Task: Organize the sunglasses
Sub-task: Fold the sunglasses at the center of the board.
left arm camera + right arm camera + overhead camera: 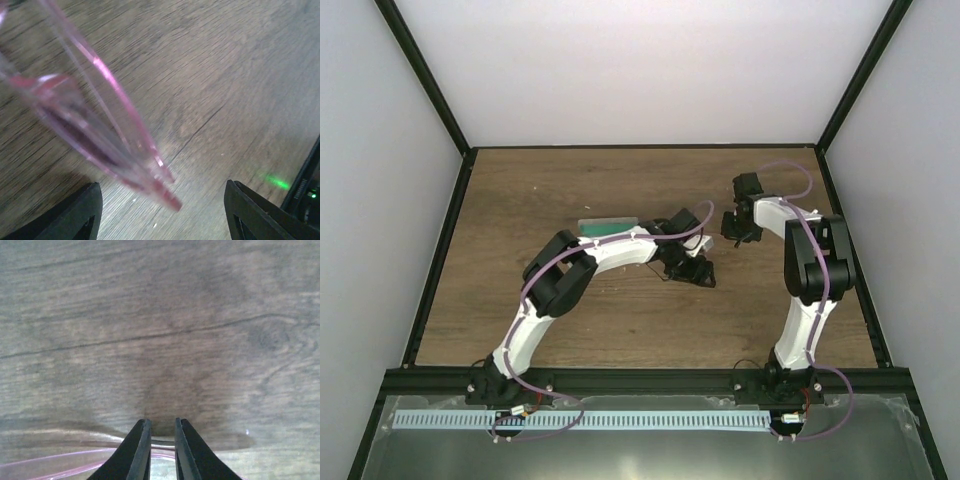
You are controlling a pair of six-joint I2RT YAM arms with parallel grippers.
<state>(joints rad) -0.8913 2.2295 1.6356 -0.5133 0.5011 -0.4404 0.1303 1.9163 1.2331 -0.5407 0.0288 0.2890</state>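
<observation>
The sunglasses [100, 125] have a thin pink frame and show blurred and close in the left wrist view, their folded arm tips hanging above the wood between my left fingers. My left gripper [161, 184] is wide open around those tips and does not touch them; it sits mid-table in the top view [694, 268]. My right gripper [162, 432] is shut on the thin edge of the sunglasses [65, 460], just above the table. It lies right of the left gripper in the top view [733, 238].
The grey case with green lining [605, 224] lies behind the left arm, partly hidden by it. The wooden table [520, 200] is bounded by a black frame and white walls. A green light from the right arm [277, 181] shows in the left wrist view.
</observation>
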